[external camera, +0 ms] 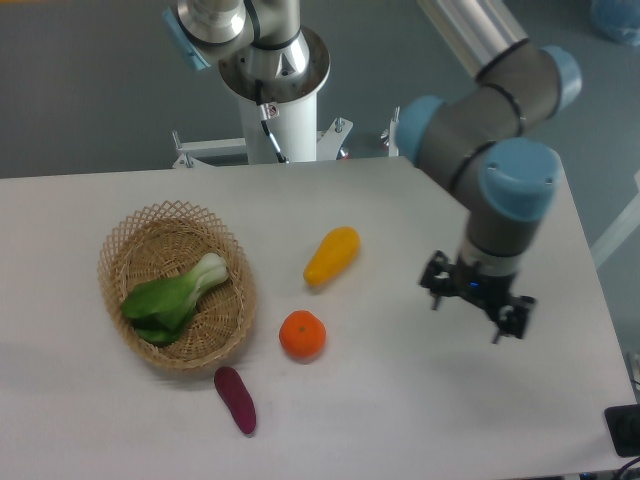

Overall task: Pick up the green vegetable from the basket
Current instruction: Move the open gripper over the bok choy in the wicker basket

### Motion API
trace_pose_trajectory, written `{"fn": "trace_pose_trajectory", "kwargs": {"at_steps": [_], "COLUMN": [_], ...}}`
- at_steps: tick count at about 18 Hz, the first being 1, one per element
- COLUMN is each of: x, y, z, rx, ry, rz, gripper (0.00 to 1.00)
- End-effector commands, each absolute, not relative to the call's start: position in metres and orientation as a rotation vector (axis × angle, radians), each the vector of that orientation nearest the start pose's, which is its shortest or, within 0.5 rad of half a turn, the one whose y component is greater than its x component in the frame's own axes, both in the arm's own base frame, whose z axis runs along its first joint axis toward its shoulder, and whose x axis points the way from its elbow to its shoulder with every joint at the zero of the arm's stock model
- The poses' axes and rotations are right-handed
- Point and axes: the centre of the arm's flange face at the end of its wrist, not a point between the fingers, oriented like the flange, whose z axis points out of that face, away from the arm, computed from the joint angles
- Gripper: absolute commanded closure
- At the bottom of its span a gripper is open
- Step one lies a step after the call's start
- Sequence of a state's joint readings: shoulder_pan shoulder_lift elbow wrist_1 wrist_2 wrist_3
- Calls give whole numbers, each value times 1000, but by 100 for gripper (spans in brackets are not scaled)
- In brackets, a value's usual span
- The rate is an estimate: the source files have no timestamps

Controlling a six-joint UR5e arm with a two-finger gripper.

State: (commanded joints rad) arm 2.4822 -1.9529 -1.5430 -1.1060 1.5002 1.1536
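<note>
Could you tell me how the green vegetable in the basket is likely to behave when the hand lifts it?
The green vegetable will probably droop: its broad leaves look thin and soft. Its pale stalk end looks firmer, so likely the better hold. It seems light, and should lift free of the basket easily.

No readable text, labels, brand marks, numbers or signs anywhere in the camera view.
</note>
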Motion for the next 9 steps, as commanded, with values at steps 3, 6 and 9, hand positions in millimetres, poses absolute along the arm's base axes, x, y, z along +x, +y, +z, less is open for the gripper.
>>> {"fn": "trace_pose_trajectory", "kwargs": {"at_steps": [3,6,9], "x": [-372,-324,-274], "y": [512,534,547], "z": [323,318,309], "rx": [-3015,-3018,-3028], "ry": [372,399,411], "rz": [40,14,-27], "gripper": [0,0,0]}}
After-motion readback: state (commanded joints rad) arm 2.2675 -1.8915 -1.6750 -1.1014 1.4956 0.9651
